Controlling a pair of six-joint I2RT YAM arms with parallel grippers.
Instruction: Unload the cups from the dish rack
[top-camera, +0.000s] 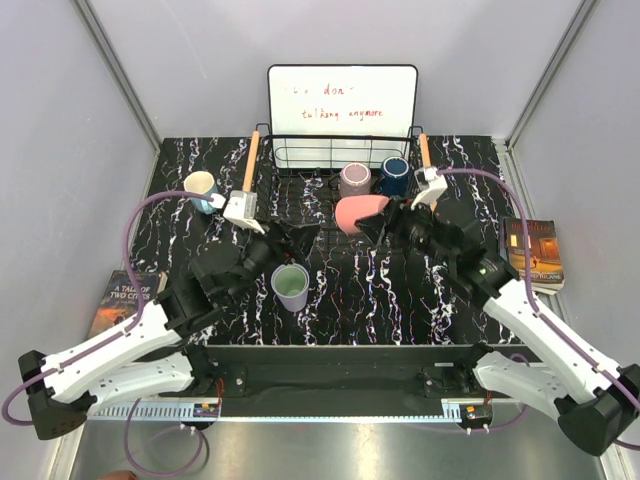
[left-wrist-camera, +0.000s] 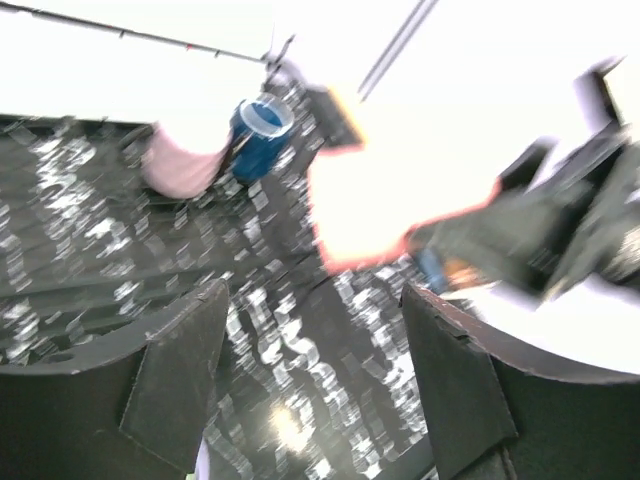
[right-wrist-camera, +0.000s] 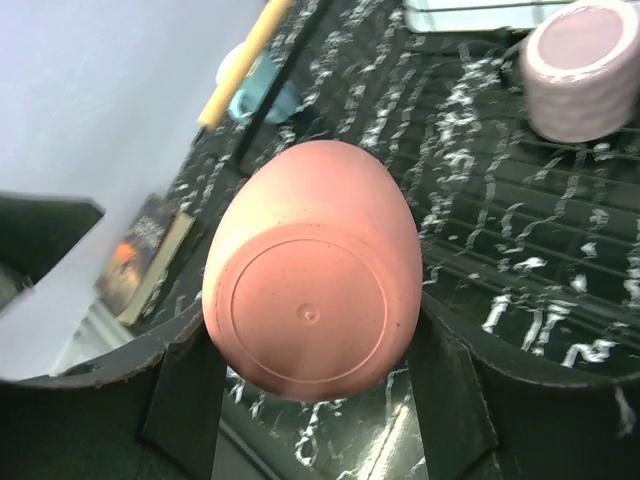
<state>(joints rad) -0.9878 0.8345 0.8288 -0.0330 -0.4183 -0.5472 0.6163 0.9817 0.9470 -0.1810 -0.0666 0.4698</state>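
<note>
The black marbled table (top-camera: 380, 300) sits between grey walls, the dish rack (top-camera: 300, 195) towards its far edge and a whiteboard (top-camera: 342, 100) just behind the rack; from above you see two cups already out, the light blue cup (top-camera: 201, 187) just left of the rack and the lavender cup (top-camera: 290, 287) upright in front of it; the mauve cup (top-camera: 354, 180) and the navy cup (top-camera: 395, 176) stand in the rack's far right part; your right gripper (top-camera: 372, 218) grips the salmon pink cup (top-camera: 355, 212) on its side above the rack's front right, probably lifting it clear. Your left wrist view is blurred; even so the left gripper (left-wrist-camera: 315, 370) shows its fingers (left-wrist-camera: 185, 365) apart with nothing between them, free in front of the rack. Your right wrist view has the salmon pink cup's base facing the lens, both fingers (right-wrist-camera: 185, 390) clamped across its belly; that sideways hold means you will likely need to turn it upright before setting it down outside the rack.
</note>
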